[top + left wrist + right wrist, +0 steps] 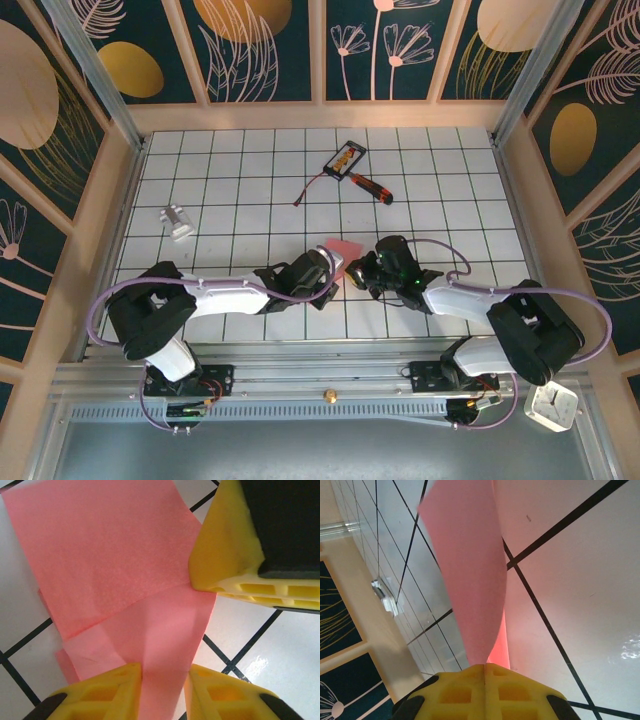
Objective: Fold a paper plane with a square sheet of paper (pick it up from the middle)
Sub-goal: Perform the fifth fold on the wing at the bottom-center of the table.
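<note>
The square sheet of paper (341, 246), partly folded, is found on the near side of the red-handled screwdriver (371, 187), between the two grippers. One edge is pinched by the right gripper (485, 669), whose jaws are fully closed. The left gripper (162, 674) is seen narrowly open, and a strip of the sheet runs lengthwise straight forward between its fingers (116, 691). Whether the pads touch it cannot be told, perhaps not yet. The left gripper is judged better placed for the next crease.

The white table (230, 170) has dark lines making squares. On it lie a pink paper (343, 247), a small card (348, 158), a screwdriver (370, 187) and a little white thing (178, 222).
</note>
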Available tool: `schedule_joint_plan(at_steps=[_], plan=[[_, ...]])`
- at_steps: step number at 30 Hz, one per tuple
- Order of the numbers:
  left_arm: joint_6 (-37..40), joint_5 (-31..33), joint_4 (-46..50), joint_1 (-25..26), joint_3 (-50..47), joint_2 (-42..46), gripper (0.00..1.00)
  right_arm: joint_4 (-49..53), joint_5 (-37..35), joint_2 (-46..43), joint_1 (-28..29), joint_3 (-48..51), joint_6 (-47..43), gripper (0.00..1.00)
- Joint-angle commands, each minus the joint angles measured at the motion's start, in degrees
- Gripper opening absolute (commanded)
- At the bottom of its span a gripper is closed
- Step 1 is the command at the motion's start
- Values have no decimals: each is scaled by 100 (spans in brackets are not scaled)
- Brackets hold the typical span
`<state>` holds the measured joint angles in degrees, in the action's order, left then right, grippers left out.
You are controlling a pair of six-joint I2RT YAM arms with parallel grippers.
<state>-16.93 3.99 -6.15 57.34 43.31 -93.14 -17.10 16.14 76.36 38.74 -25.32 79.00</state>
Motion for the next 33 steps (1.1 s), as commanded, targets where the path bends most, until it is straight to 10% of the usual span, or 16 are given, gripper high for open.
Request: schedule_joint_plan(at_steps=[1,11,17,25,33], plan=[[67,155,106,31,66,-88,25,-142,56,54,53,45,106,0],[-34,219,-82,24,-103,61,8,-91,56,22,46,45,90,0],[-295,-393,-391,20,-289,147,0,326,2,-285,-109,45,-260,17],[-1125,-1615,-1395,-108,-736,329,0,1595,-243,-1582,-657,-248,-2133,28],[-1916,-2671,-2273,-316,-1003,270,0,2341,277,-1036,-703,-1400,-4295,29]])
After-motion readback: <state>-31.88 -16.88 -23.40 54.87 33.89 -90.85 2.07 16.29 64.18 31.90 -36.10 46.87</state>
